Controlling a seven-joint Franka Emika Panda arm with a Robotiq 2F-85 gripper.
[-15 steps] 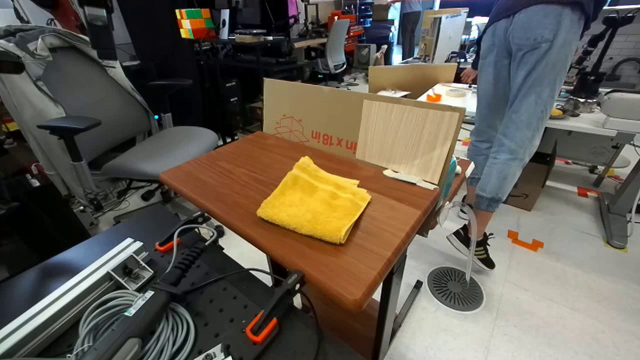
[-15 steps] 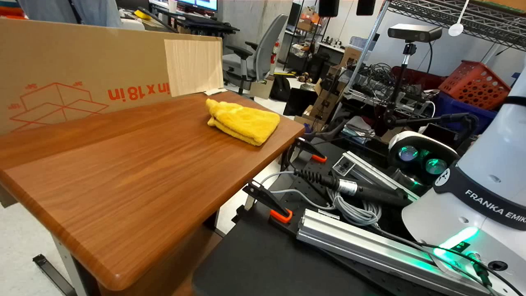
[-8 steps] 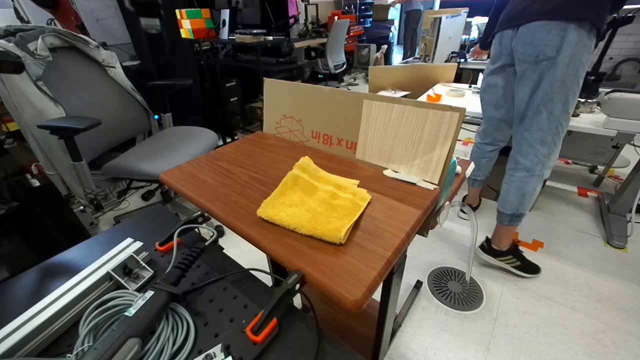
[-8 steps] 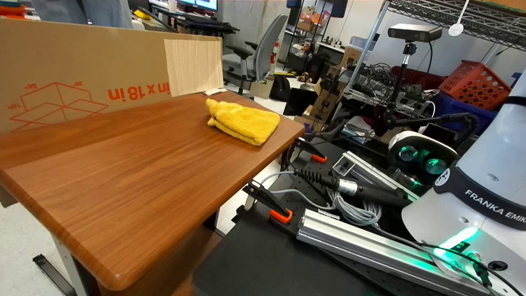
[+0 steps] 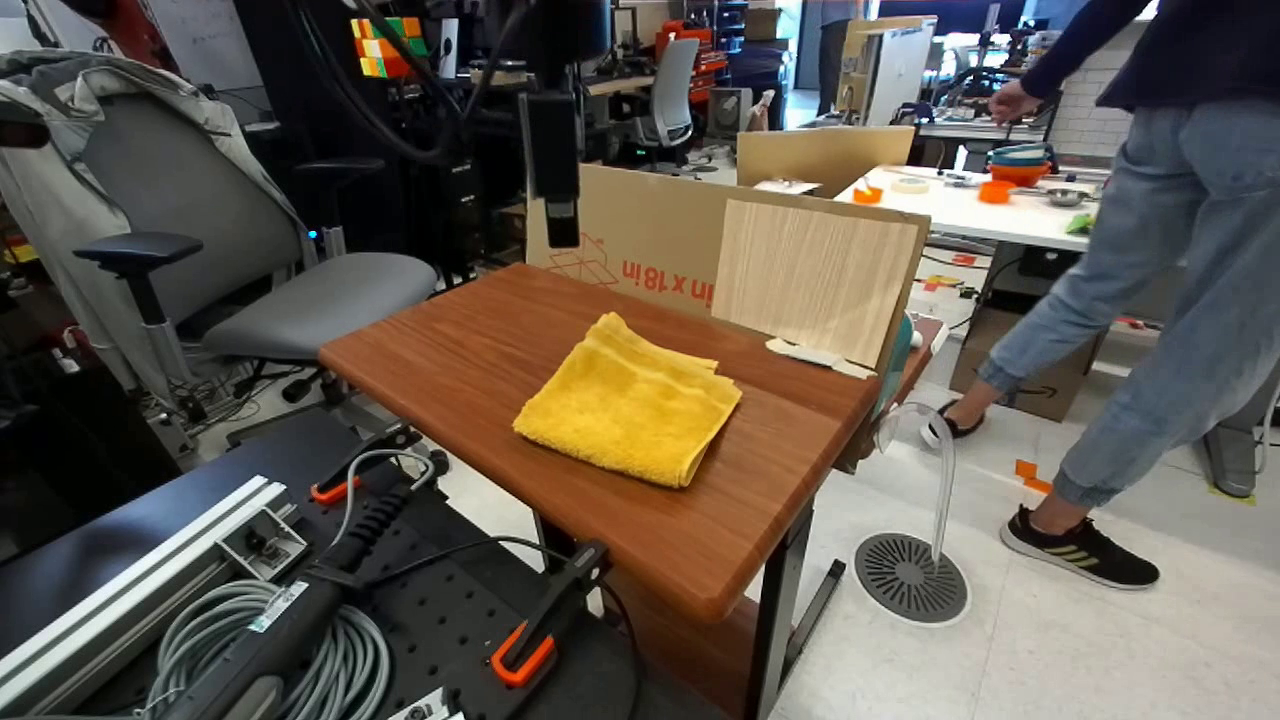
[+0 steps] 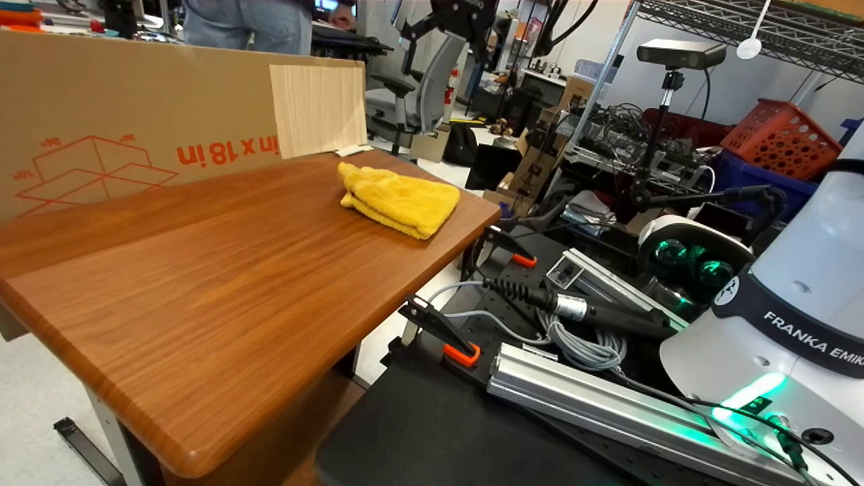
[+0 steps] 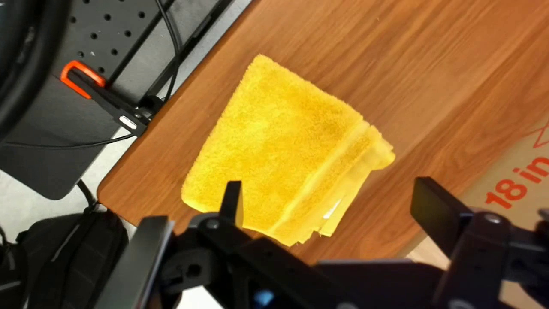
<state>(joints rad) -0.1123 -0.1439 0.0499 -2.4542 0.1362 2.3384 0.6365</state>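
Yellow towel [image 7: 279, 146] lies folded; bluish bowls [image 5: 1018, 154] nest in an orange bowl [image 5: 1018, 176].

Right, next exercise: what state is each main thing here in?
Hand, open, holding nothing
Towel, folded, lying on the table
Cardboard, standing on edge
Panel, standing upright
Cable, coiled
Base light, lit green
Near chair, draped with cloth

In an exterior view I see a gray chair [image 5: 315, 305] at left and a round grate [image 5: 905, 580] lower right.
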